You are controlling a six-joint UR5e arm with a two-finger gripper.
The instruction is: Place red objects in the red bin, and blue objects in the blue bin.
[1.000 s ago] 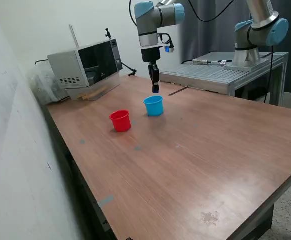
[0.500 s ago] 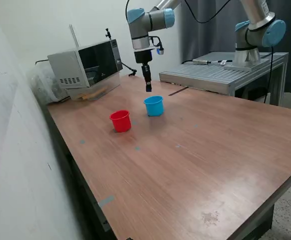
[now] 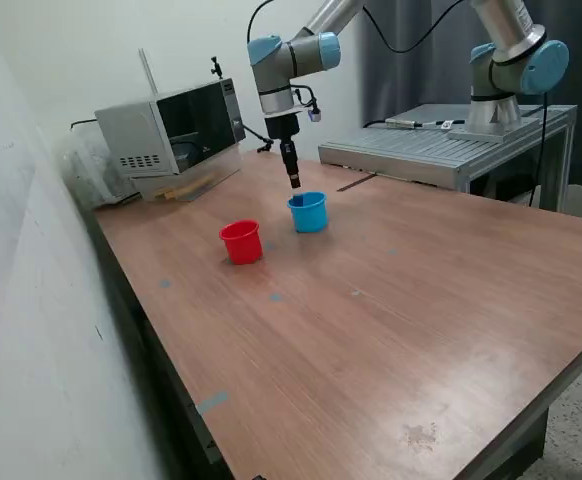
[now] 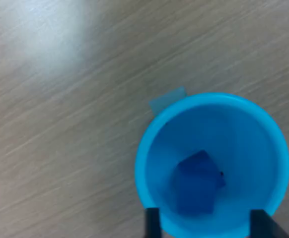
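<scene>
Wrist view: blue cube (image 4: 198,181) (unlabelled)

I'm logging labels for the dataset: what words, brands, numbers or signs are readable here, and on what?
None can be read.
Microwave: any panel markings are too small to read.
Blue cup, red cup, table: no print visible.

Wooden table (image 3: 391,300) bearing red bin (image 3: 241,242), blue bin (image 3: 308,212)
</scene>
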